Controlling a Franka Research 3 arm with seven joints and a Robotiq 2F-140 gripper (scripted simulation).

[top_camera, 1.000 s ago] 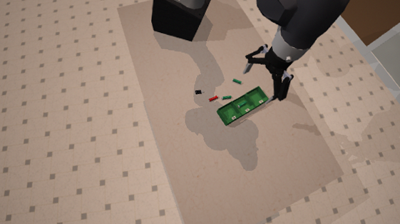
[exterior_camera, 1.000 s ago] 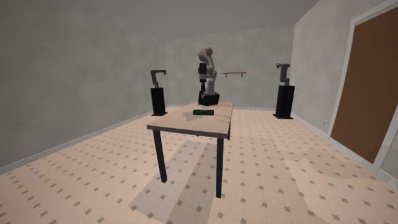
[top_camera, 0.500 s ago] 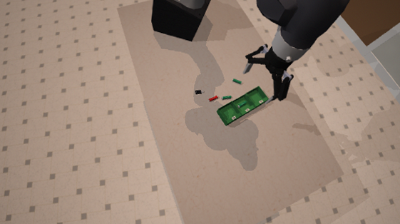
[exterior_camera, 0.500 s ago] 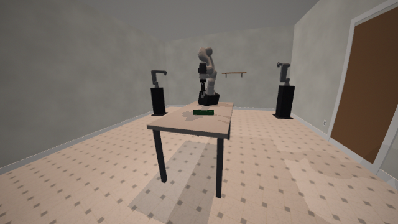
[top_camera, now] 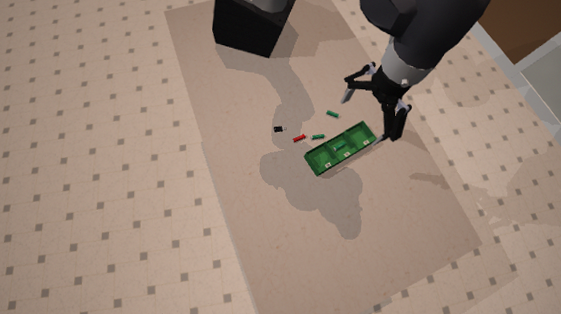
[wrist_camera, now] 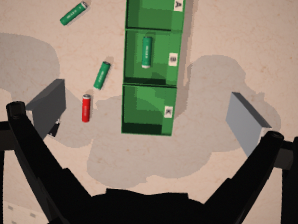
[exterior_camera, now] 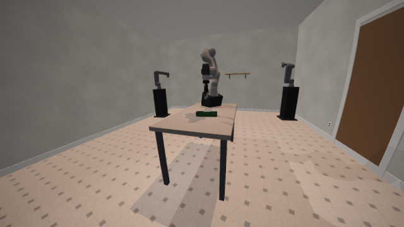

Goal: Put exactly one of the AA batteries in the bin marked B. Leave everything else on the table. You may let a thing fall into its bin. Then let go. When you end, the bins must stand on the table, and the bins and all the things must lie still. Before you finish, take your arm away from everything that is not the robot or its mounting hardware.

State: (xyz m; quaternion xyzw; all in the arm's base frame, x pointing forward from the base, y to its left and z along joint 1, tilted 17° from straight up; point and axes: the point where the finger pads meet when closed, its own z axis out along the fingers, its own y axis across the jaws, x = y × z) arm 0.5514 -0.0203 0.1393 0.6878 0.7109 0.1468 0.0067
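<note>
1. Step in hand: apparently the finish. 1 green cylindrical battery with a silvery end [top_camera: 340, 146] [wrist_camera: 146, 52] lies within the bin marked B [top_camera: 349, 143] [wrist_camera: 165, 42], the middle of 3 green compartments, ahead of the gap between the fingers [top_camera: 346, 96] [exterior_camera: 206, 96] in the wrist view.
2. Fingers: released, spread wide, grasping nothing, above the table [top_camera: 407, 212] [exterior_camera: 189, 124] [wrist_camera: 200, 175].
3. Next move: probably none beyond keeping clear; a 2nd battery would break the count.
4. Battery: on its side, pale lettering, apparently undamaged.
5. Outside: 2 green batteries [top_camera: 317, 136] [wrist_camera: 102, 75] and 1 red cylindrical battery [top_camera: 299, 137] [wrist_camera: 86, 108], nearer the wrist view's left finger.
</note>
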